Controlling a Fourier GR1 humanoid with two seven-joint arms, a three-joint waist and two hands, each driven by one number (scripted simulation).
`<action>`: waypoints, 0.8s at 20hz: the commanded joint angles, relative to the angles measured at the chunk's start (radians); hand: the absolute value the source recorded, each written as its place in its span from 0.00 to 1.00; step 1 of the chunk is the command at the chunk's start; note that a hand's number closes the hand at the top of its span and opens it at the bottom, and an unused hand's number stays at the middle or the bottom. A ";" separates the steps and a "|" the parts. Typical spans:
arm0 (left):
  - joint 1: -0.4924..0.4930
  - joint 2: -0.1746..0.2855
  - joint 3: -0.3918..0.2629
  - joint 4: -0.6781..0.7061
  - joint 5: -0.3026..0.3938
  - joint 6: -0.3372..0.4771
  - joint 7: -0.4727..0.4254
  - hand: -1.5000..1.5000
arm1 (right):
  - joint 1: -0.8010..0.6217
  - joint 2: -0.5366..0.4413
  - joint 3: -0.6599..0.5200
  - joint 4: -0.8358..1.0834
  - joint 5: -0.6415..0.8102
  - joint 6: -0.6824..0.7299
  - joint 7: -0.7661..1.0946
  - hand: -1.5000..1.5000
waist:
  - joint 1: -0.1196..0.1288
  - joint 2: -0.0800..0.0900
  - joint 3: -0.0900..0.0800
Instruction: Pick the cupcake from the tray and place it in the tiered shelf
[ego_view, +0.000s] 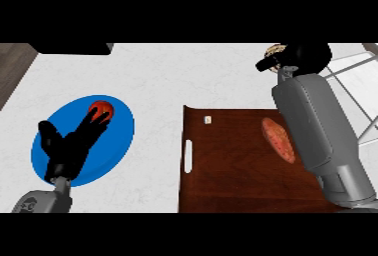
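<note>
One likely light, crushable cupcake (275, 49) sits at one o'clock inside the curled right hand (304, 56), best gripped at its base; left hand (68, 144) rests open at eight o'clock.

A white, faintly veined counter top (192, 75) is filling most of the view under soft, even light. Beyond its slanting left edge, a dark wood-grained surface (12, 62) is showing. A dark block (70, 48) is sitting at the top edge, and a brown sliver (370, 47) is peeking in at the upper right corner.

Plate (118, 137) left of tray (236, 167)
</note>
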 joint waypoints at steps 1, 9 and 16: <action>0.003 -0.003 -0.005 0.056 -0.015 0.017 0.038 0.50 | -0.189 -0.029 -0.007 0.049 0.170 -0.014 0.270 1.00 | -0.003 0.004 -0.010; 0.037 -0.001 0.003 0.015 -0.011 0.027 0.063 0.50 | -0.379 -0.094 -0.090 0.089 0.329 0.160 0.332 1.00 | -0.019 -0.004 -0.008; 0.081 0.001 0.006 -0.008 0.007 0.000 0.056 0.50 | -0.462 -0.221 -0.210 0.094 0.356 0.244 0.251 1.00 | -0.031 -0.008 -0.006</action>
